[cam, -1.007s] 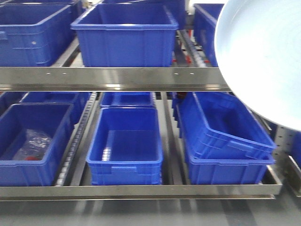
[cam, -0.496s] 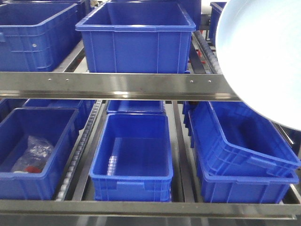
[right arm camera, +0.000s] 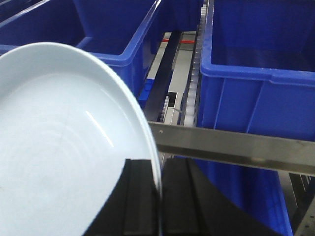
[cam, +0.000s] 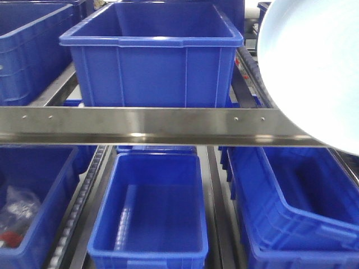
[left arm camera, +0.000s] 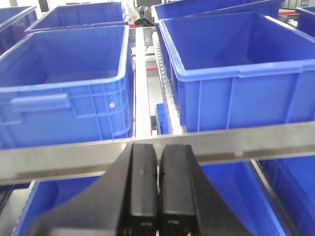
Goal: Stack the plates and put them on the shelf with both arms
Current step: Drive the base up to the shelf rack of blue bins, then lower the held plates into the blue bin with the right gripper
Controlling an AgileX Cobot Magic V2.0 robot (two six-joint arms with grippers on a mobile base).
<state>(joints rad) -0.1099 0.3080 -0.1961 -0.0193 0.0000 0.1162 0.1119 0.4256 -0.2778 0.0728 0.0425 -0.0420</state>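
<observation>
A: Biggest first: the steel rail (cam: pixel 140 124) runs L to R across the front view. What's around it?

B: A deep blue bin (cam: pixel 151 61) sits just behind & above the rail, and another bin (cam: pixel 148 218) sits below it. Bins fill the rows on both sides of the rail, as far as the views show.

A: And the plate (cam: pixel 314 73)?

B: It's in the air at the rail's right end, overlapping the rail in the front view. It looks tilted, not flat. Only one plate is certain. Whether a 2nd is stacked w/ it can't be told.

A: Right gripper (right arm camera: pixel 160 201)?

B: It's clamped on the plate's near rim, w/ the edge pinched in its jaws, just short of the rail.

A: Left gripper (left arm camera: pixel 157 191)?

B: Its jaws are pressed together w/ nothing held. It's also just short of the rail, below the gap btwn two upper bins.

A: So it's the carry step, approx. How does the robot do it well?

B: Prob. it levels the plate before crossing the rail and keeps the low edge above the rail & bin lips. The left arm can support the far rim. A one-edge pinch on glossy ware may slip if swung fast.
</observation>
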